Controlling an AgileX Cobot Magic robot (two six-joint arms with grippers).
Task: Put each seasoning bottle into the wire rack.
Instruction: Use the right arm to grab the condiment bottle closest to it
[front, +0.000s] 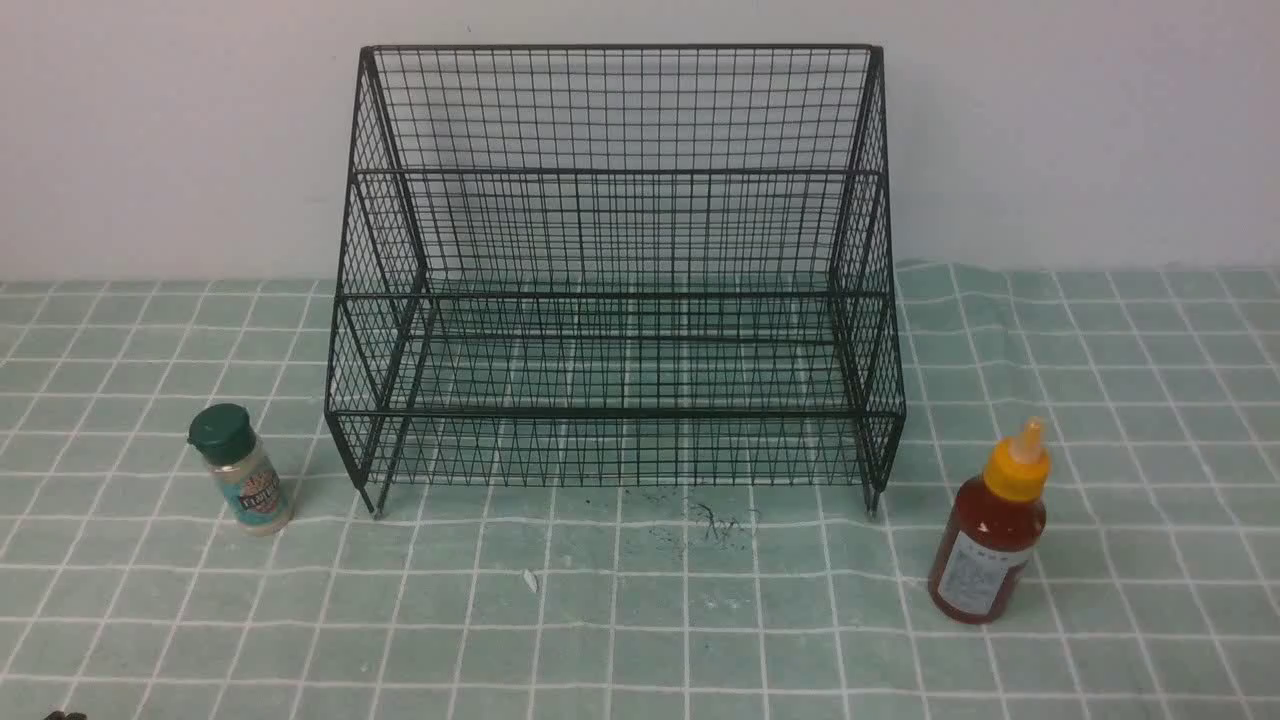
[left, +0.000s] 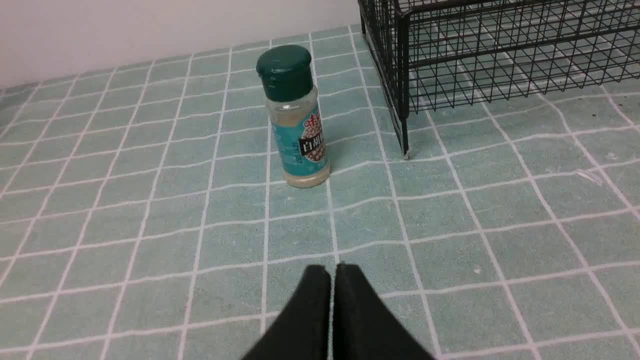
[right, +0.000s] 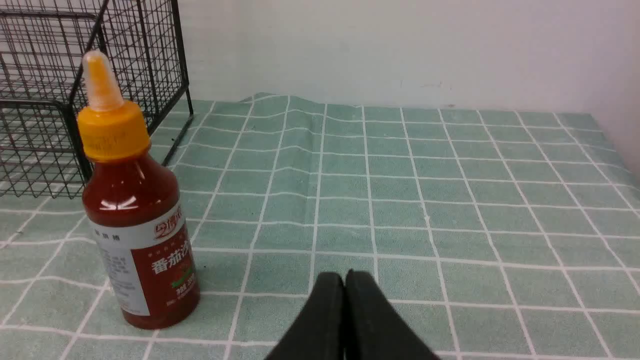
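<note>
Both bottles upright on counter (front: 620, 650): shaker jar (front: 245, 470) left of wire rack (front: 615, 412), squeeze bottle (front: 990, 540) right and a bit nearer, probably split so each arm gets one. Left pincer (left: 332, 272) and right pincer (right: 346, 280) pressed together, holding nothing, likely parked before the first reach

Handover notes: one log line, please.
shaker jar: left of wire rack | squeeze bottle: right of rack | left gripper: shut | right gripper: shut
</note>
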